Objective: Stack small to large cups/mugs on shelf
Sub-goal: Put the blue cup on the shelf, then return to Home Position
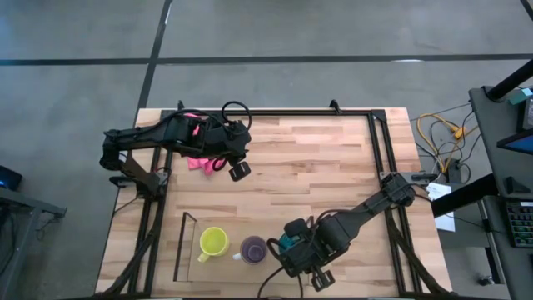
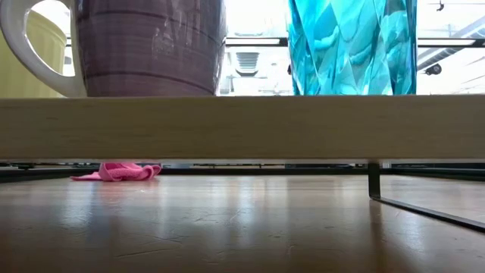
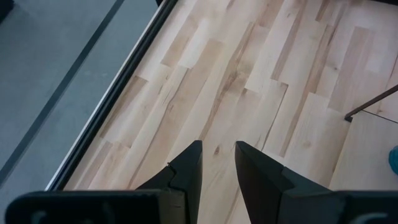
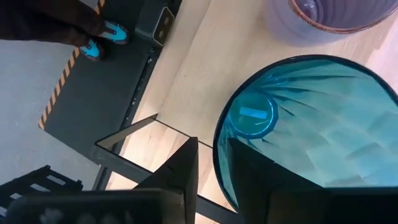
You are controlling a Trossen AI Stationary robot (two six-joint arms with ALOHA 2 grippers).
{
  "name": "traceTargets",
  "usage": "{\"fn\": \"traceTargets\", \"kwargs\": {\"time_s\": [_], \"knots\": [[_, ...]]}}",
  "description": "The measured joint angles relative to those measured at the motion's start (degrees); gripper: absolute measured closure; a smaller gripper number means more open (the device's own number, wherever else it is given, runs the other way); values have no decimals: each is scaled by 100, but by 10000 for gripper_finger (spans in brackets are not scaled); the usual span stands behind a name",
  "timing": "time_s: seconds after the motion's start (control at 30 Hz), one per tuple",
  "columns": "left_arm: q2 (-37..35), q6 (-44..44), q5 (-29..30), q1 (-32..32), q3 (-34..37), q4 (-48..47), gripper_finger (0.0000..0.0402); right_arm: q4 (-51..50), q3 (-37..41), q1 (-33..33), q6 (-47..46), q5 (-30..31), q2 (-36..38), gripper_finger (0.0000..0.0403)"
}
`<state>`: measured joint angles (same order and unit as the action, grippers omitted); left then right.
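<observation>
Three vessels stand in a row on the shelf's light wood base (image 2: 242, 125): the yellow mug (image 1: 213, 242), the purple mug (image 1: 253, 248) and the teal tumbler (image 1: 286, 242), upright on their bottoms. My right gripper (image 4: 212, 146) is over the tumbler (image 4: 311, 124), narrowly open. One finger stands outside the rim, the other inside. Wood shows between the outer finger and the rim. My left gripper (image 1: 240, 171) hovers over bare table toward the far side, slightly open (image 3: 217, 146). The low view shows no gripper. My right gripper comes from above, pointing down, astride the tumbler's rim (image 4: 217, 163). The outer finger (image 4: 186, 165) stands apart from the rim. Whether the inner finger (image 4: 249, 171) touches the wall, I cannot tell. The tumbler stands upright on the shelf base.
A pink cloth (image 1: 200, 162) lies on the table under the left arm. The black rail frame (image 1: 291, 111) runs around the table. The shelf's thin dark legs hold it up at its ends. A person's feet (image 4: 102, 37) stand on the floor past the table's edge.
</observation>
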<state>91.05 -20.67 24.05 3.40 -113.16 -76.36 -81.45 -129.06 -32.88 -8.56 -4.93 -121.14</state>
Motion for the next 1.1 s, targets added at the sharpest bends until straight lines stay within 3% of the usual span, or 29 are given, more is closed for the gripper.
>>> {"fn": "traceTargets", "kwargs": {"time_s": [0.3, 0.57, 0.87, 1.1], "knots": [[0, -2, 0, -1, 0, -2, 320, 24, -605, 28, 2, 109, 9, 329], [-37, -10, -102, 23, -17, -2, 320, -89, -561, 28, -213, 594, 517, 325], [-500, -23, -1328, 44, -24, -38, 320, -421, -564, 44, -455, 860, 1268, 327], [-1145, -603, -2739, 44, -24, -344, 320, -402, -560, 24, -1051, 955, 1841, 325]]}}
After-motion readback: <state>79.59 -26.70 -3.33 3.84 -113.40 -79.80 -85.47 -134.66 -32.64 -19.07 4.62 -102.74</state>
